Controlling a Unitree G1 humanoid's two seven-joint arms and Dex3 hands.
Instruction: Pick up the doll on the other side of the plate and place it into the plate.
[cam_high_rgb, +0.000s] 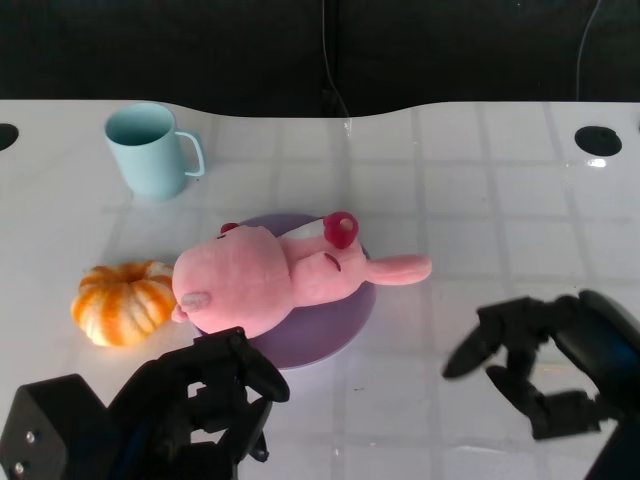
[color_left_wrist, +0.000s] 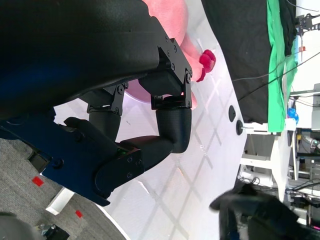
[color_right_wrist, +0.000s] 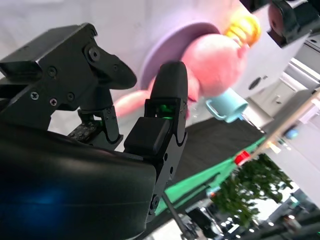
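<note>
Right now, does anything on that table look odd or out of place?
Only the pink doll: it lies on its side across the purple plate, too big for it, its ear hanging past the rim. Nothing is spilled or broken.

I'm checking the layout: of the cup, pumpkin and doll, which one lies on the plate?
The pink doll lies across the purple plate. The orange pumpkin and the blue cup sit on the table beside it.
</note>
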